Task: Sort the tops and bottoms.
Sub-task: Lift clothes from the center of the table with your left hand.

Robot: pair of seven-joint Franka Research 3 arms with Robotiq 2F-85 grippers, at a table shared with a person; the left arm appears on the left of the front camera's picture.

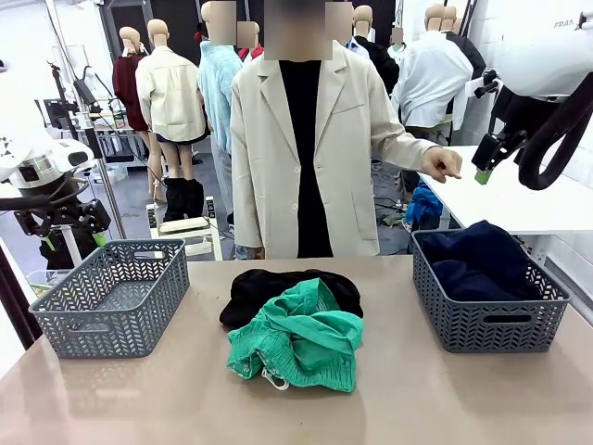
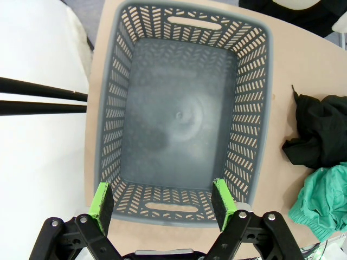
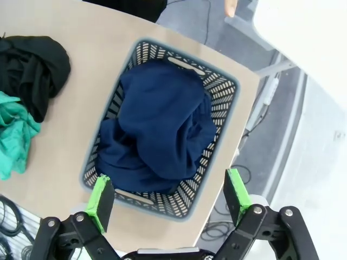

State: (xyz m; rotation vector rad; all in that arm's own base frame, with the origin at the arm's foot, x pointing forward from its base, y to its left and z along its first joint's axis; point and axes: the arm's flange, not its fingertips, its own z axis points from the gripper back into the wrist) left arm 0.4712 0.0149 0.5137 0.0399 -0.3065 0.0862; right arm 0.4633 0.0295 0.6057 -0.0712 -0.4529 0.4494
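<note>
The dark navy garment (image 1: 473,260) (image 3: 157,130) lies crumpled in the right grey basket (image 1: 486,326) (image 3: 223,138). My right gripper (image 1: 484,172) (image 3: 168,190) hangs open high above it, with nothing between its fingers. On the middle of the table the bright green garment (image 1: 301,341) (image 2: 322,197) (image 3: 13,142) lies partly on the black garment (image 1: 264,287) (image 2: 320,130) (image 3: 35,62). My left gripper (image 1: 73,243) (image 2: 162,196) stands open above the left grey basket (image 1: 111,301) (image 2: 114,108), which has nothing in it.
A person in a beige blazer stands at the far side, one hand (image 1: 443,165) stretched out over a white side table (image 1: 519,199) at the right. Bare tan tabletop (image 1: 139,399) lies in front of the baskets and the pile.
</note>
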